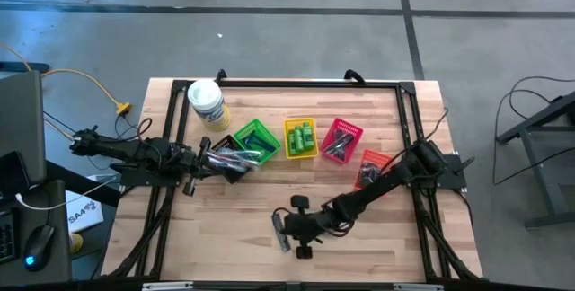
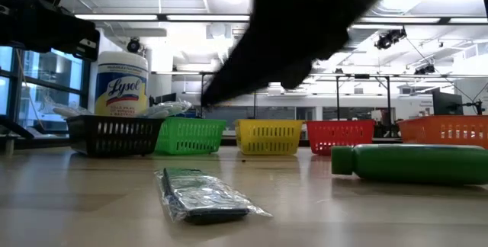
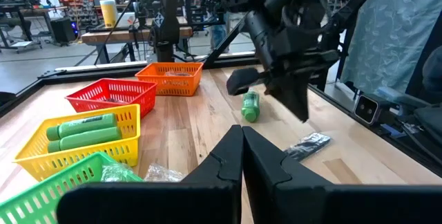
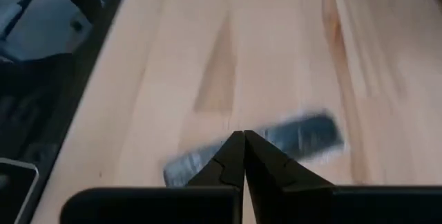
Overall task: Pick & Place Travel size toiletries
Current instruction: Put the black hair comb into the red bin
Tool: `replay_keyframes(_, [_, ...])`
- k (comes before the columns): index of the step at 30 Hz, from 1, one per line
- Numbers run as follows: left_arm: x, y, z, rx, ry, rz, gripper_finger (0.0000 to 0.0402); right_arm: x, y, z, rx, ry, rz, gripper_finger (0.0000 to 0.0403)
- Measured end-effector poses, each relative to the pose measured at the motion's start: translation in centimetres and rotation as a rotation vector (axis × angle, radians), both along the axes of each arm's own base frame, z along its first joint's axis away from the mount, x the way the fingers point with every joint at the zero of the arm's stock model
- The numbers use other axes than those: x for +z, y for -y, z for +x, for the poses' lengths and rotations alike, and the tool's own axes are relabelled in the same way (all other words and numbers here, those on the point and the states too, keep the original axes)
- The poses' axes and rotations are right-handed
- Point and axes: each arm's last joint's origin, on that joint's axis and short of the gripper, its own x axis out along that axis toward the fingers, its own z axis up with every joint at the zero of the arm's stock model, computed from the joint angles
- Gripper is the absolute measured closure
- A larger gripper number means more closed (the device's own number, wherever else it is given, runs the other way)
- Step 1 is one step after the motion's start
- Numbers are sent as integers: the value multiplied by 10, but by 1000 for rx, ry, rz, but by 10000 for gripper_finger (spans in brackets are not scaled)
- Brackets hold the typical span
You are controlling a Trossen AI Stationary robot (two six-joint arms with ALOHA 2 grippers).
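Your right tool [image 4: 243, 135] hangs just above the table [image 1: 243, 228] near its front edge, fingers clenched together and gripping nothing. Directly beneath the tips lies a clear-wrapped dark comb [image 4: 290, 137], flat on the wood and crossing under the tool at a slant; from above it shows as a slim packet [image 1: 281, 234] just beside the tool's head. In the low view that same packet [image 2: 200, 194] lies alone in the foreground, with a green mini bottle [image 2: 412, 163] on its side well off to one side. Your left tool [image 3: 242, 141] is also clenched empty, hovering over the black basket [image 2: 114, 136] at the left end of the row. Beyond it stand the green basket [image 1: 254, 141], the yellow basket [image 1: 300, 138] holding more green bottles [image 3: 79, 128], the red basket [image 1: 340, 139] and the orange basket [image 1: 370, 167].
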Motion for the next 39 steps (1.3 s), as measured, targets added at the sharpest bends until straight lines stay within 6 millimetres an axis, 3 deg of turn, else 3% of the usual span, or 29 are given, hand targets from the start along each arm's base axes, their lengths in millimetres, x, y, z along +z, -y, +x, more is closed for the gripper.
replay_keyframes(6, [0, 0, 0, -1, 5, 23, 402, 13, -6, 15, 99, 58, -13, 400])
replay_keyframes(12, [0, 0, 0, -2, 11, 50, 402, -9, -11, 35, 149, -40, -22, 400])
replay_keyframes(16, [0, 0, 0, -2, 11, 49, 402, -13, -17, 43, 189, -82, -7, 400])
replay_keyframes(39, [0, 0, 0, -2, 11, 51, 402, -24, -11, 39, 215, -228, 21, 401])
